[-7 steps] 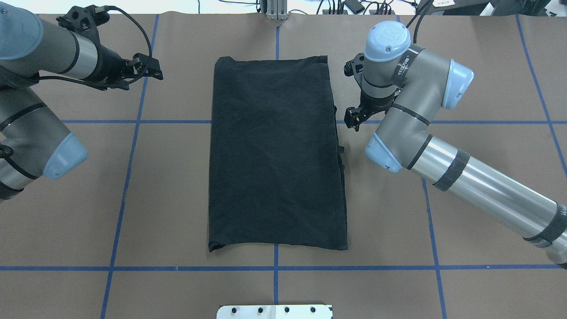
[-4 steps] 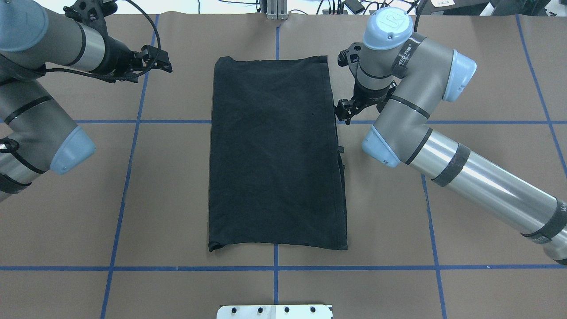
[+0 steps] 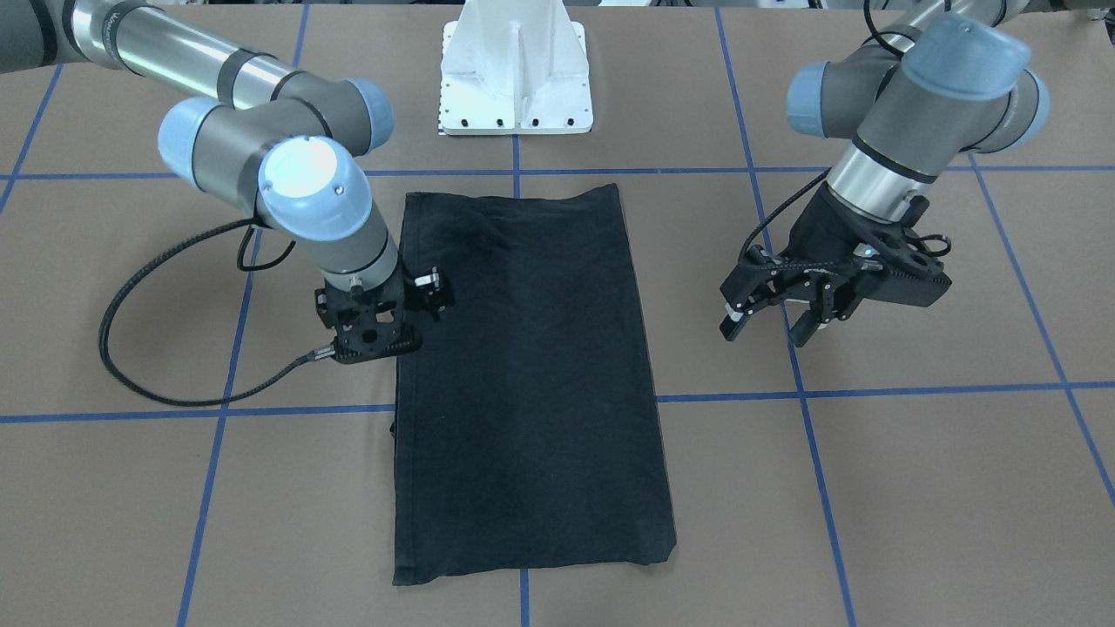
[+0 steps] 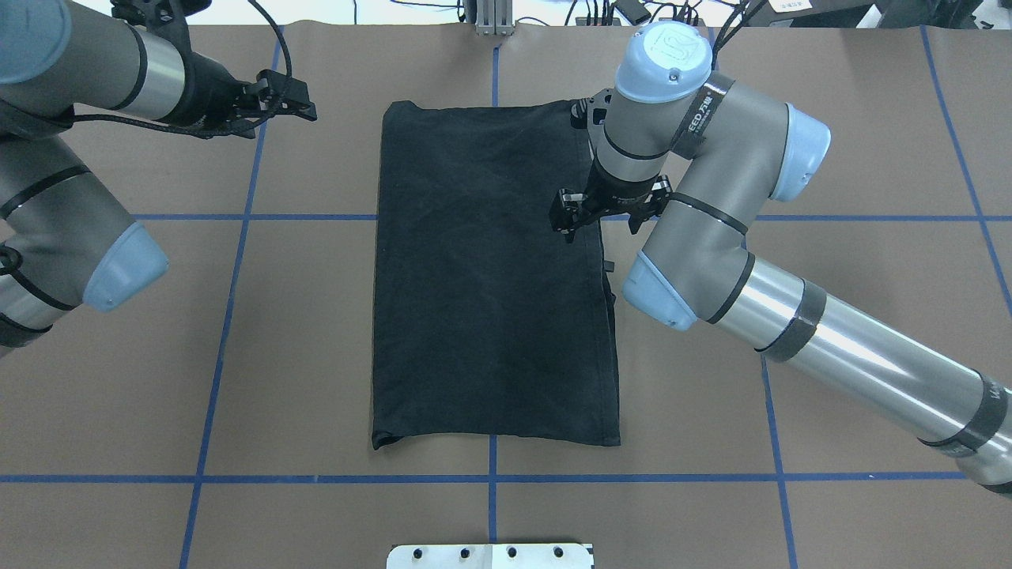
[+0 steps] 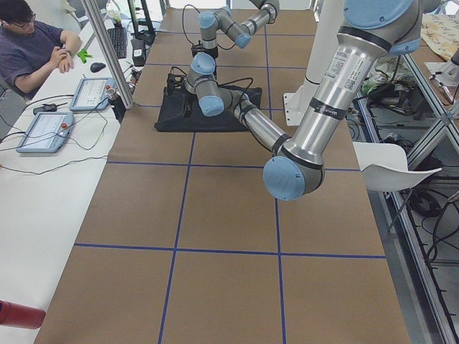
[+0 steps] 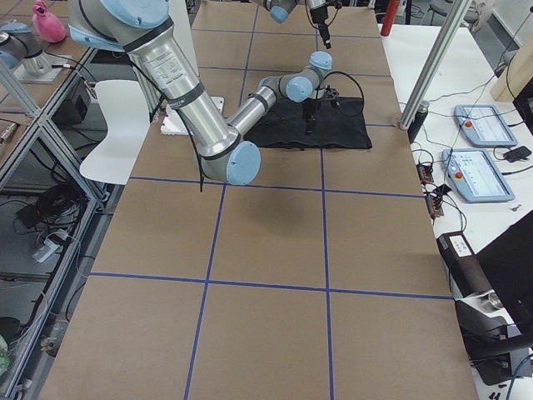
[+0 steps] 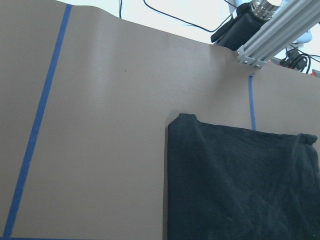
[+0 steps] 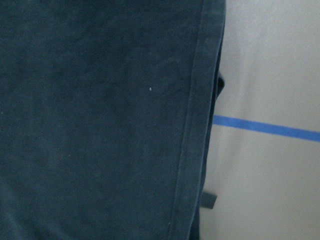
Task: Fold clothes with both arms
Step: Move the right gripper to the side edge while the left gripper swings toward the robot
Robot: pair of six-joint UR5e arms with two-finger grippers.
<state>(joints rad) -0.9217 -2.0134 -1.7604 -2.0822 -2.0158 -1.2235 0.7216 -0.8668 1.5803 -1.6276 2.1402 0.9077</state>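
left arm [image 4: 95, 71]: comes in off the T-shirt's [image 4: 490, 276] left side, forearm angled down | left gripper [image 3: 766, 331]: jaws apart, hovering apart from the T-shirt's left edge, near its far corner | right arm [image 4: 791, 316]: elbow bent, wrist turned straight down | right gripper [image 3: 373, 329]: pointing down over the T-shirt's right edge; jaws apart, empty

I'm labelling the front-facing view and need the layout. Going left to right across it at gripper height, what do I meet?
Black cable loop → black T-shirt → left gripper. The right gripper overlaps the T-shirt's left edge, so it is left out.
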